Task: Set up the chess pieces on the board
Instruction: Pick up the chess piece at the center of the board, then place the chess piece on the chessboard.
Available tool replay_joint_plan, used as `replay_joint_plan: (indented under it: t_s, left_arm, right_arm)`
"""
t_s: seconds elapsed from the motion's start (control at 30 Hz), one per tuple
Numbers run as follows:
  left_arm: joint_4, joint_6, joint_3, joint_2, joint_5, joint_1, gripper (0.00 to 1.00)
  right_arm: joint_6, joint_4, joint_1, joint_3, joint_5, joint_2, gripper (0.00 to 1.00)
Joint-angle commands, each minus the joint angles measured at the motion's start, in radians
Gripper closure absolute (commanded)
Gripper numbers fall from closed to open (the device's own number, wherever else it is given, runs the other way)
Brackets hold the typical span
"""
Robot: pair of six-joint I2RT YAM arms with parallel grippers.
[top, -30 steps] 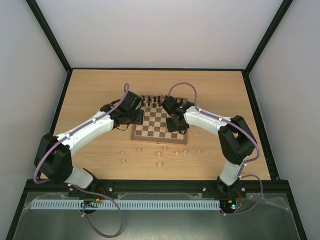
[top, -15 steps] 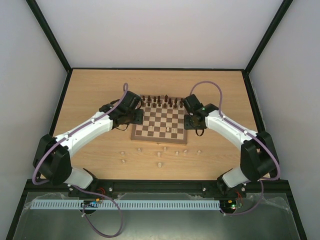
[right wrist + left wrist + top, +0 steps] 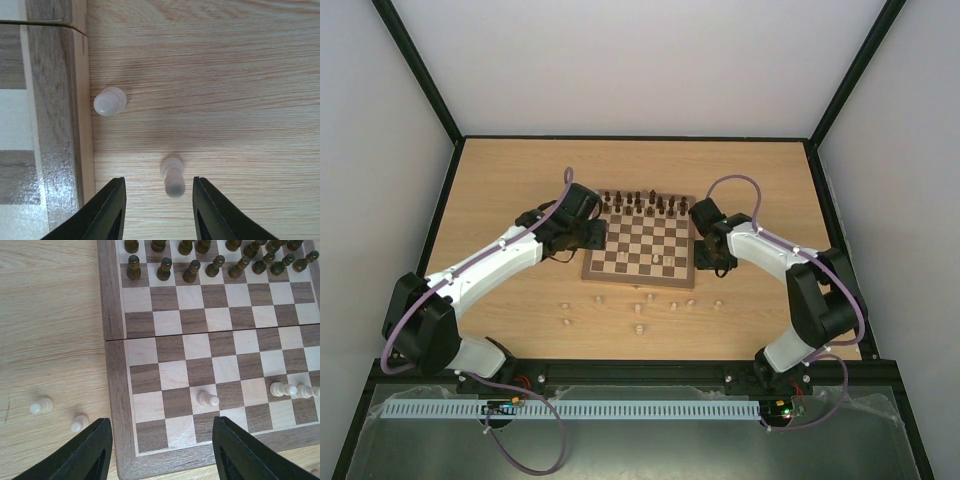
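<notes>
Your left fingers [image 3: 92, 452] hung wide, empty, at the board's [image 3: 117, 405] 9 o'clock side; your right fingers [image 3: 112, 210], apart, flanked a pale pawn [image 3: 172, 176] untouched.

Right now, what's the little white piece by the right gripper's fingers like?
The pale piece is tiny and smooth, with a round head and a wider base, like a pawn. It rests on the wooden table, off the board, touching no other piece. The right gripper hangs open above it, not gripping it.
</notes>
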Motion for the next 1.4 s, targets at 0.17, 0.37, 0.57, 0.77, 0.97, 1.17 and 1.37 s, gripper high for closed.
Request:
replay_joint_plan:
  t_s: [0.17,0.37,0.57,0.77,0.97,1.17,1.37]
  left_arm:
    - [0.0,-0.002,-0.013,-0.034,0.008,0.004,0.41]
    - [0.0,0.0,-0.013,-0.035,0.01,0.003,0.42]
    - [0.0,0.0,-0.013,-0.036,0.01,0.004,0.42]
    - [0.001,0.002,-0.015,-0.038,0.012,0.003,0.42]
    - [-0.006,-0.003,-0.013,-0.036,-0.004,0.006,0.42]
    - [-0.016,-0.012,-0.011,-0.04,-0.027,0.019,0.4]
    - [-0.019,-0.028,-0.024,-0.069,-0.036,0.034,0.39]
  right_arm:
    - [0.003,-0.001,-0.008,-0.01,0.034,0.061,0.67]
    - [0.001,0.004,-0.021,-0.014,0.023,0.08,0.74]
    - [0.001,0.015,-0.033,-0.026,-0.001,0.088,0.74]
    - [-0.001,0.008,-0.035,-0.023,-0.019,0.055,0.91]
    - [0.005,-0.071,-0.016,0.055,-0.045,-0.055,0.95]
    - [0.023,-0.174,0.12,0.236,-0.041,-0.069,0.94]
    - [0.016,-0.191,0.226,0.373,-0.089,0.049,0.94]
